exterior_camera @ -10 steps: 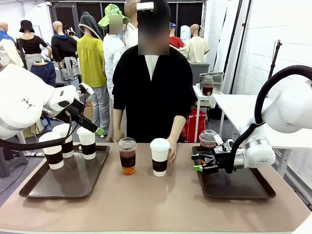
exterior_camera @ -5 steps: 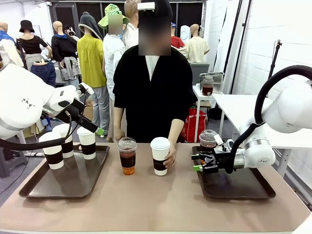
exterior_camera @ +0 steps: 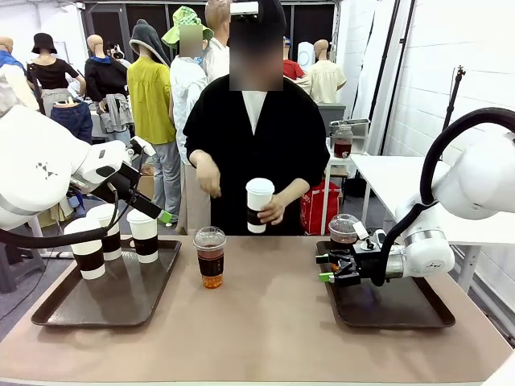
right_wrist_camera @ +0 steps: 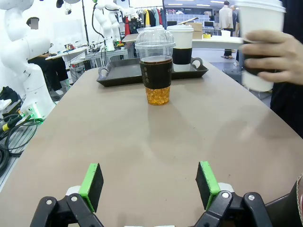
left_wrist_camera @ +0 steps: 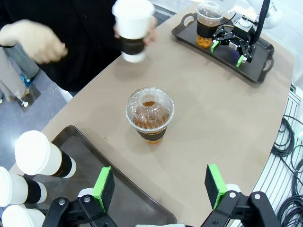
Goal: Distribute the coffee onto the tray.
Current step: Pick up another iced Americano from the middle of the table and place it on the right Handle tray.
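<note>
**Cup in hand, both claws open**

The person's hand [exterior_camera: 274,211] holds one paper cup [exterior_camera: 259,199] up above the table [exterior_camera: 265,330]. An iced cup [exterior_camera: 210,257] stands mid-table, between the trays. Three paper cups [exterior_camera: 105,229] stand on the left tray [exterior_camera: 56,310], and a second iced cup [exterior_camera: 344,228] stands on the right tray [exterior_camera: 402,310]. The left claw [left_wrist_camera: 158,177] hangs open and empty above the left tray. The right claw [right_wrist_camera: 149,178] sits open and empty, low at the right tray's edge, just beside the second iced cup.

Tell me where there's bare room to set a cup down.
Free: the table between the iced coffee and the right tray, plus that tray's near half. The left tray is bare at its near right; its far left is crowded with three paper cups.
</note>
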Action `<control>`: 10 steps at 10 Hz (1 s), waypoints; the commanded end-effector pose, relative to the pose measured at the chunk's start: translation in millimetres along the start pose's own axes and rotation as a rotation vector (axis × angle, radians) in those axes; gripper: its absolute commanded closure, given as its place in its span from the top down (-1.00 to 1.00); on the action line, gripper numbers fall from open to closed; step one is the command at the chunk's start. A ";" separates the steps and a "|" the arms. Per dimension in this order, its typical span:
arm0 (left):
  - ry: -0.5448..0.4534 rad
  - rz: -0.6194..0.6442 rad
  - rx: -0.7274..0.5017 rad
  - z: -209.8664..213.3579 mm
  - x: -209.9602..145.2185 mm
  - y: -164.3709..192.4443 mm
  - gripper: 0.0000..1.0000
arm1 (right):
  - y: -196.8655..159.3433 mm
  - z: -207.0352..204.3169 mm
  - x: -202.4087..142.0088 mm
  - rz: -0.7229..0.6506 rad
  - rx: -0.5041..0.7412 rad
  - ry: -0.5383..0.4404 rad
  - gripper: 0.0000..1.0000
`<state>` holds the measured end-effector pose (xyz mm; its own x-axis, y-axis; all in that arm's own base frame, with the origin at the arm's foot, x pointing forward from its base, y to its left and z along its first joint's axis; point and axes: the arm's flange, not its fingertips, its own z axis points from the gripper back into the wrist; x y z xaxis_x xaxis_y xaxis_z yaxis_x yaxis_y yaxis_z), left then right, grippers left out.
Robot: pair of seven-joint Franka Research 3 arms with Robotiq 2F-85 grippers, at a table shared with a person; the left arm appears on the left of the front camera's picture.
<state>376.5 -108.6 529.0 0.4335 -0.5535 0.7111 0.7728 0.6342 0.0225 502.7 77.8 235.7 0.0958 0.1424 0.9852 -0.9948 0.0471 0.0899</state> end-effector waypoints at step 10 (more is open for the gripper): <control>-0.008 0.002 -0.013 0.7 -1.6 1.7 1.00 | 35.5 -40.1 13.6 -0.028 -0.027 0.006 1.00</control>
<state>376.5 -108.5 528.9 0.4337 -0.5535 0.7110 0.7728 0.6343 0.0223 477.3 109.9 243.0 0.1083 0.1452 0.9835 -0.9937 0.0433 0.1031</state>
